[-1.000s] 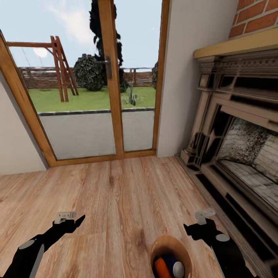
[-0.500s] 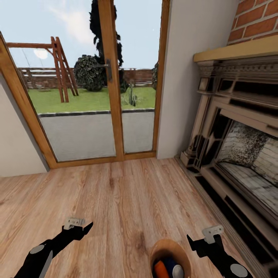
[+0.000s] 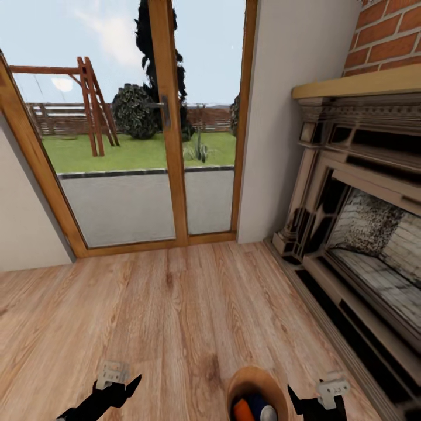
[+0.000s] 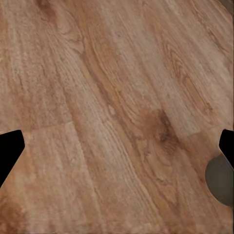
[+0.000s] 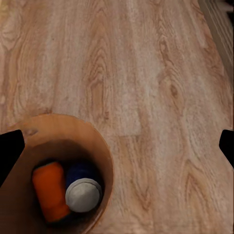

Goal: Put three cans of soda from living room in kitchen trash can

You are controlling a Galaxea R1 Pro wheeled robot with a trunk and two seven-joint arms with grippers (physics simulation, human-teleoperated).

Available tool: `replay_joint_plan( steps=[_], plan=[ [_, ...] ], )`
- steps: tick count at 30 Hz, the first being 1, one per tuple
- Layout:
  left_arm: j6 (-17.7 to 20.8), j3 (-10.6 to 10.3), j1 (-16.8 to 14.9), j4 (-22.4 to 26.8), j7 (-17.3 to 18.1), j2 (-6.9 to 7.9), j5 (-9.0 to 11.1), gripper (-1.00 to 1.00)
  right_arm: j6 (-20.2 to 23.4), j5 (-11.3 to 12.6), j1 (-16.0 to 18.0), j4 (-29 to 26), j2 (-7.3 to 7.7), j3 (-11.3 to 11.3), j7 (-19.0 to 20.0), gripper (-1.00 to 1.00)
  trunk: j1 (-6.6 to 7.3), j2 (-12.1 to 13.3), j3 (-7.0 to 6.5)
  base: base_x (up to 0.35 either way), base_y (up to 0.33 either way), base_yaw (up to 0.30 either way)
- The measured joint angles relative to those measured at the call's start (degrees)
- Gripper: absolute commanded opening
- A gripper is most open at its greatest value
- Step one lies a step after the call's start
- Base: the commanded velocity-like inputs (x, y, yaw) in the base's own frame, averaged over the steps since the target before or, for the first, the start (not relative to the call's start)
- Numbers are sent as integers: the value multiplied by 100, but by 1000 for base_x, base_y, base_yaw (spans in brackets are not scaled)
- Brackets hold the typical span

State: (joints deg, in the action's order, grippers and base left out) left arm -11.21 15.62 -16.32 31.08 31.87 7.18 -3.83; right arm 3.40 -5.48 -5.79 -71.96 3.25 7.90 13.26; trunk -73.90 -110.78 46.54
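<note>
A round wooden container (image 3: 255,375) stands on the wood floor at the bottom of the head view, between my two arms. In the right wrist view its rim (image 5: 100,146) is close below, holding an orange soda can (image 5: 49,191) and a dark blue one with a silver top (image 5: 83,192). Both also peek out in the head view, the orange can (image 3: 242,410) left of the blue can (image 3: 266,413). A third can is hidden. My left gripper (image 3: 124,379) is open over bare floor. My right gripper (image 3: 311,390) is open, just right of the container and holding nothing.
Wood-framed glass doors (image 3: 166,146) stand ahead, with a garden behind them. An ornate fireplace (image 3: 362,222) under a red brick chimney (image 3: 389,35) runs along the right side. Wood floor (image 3: 175,304) stretches between me and the doors.
Both arms have drawn back and down toward the bottom of the head view, still open. The whole picture has shifted slightly, so the camera moved a little.
</note>
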Motion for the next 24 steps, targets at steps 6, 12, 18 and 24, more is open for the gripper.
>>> replay_joint_plan(
  steps=[6,12,18,24],
  plan=[
    [-728,-1,-3,-758,-486,-1,9,100,-1578,67,-30,1036,3,37,-70,100,132,240,-109,0,0,0],
    [-870,-6,72,-888,-655,-10,-109,100,-2046,69,-50,1535,21,51,-99,100,264,481,-217,0,0,0],
    [-1360,1,417,-1158,-1040,-24,-503,100,-2881,50,-55,2286,37,157,-112,100,396,722,-324,0,0,0],
    [-1568,0,457,-1598,-1262,-24,-517,100,-3047,31,-55,2484,49,262,-113,100,527,962,-432,0,0,0]
  ],
)
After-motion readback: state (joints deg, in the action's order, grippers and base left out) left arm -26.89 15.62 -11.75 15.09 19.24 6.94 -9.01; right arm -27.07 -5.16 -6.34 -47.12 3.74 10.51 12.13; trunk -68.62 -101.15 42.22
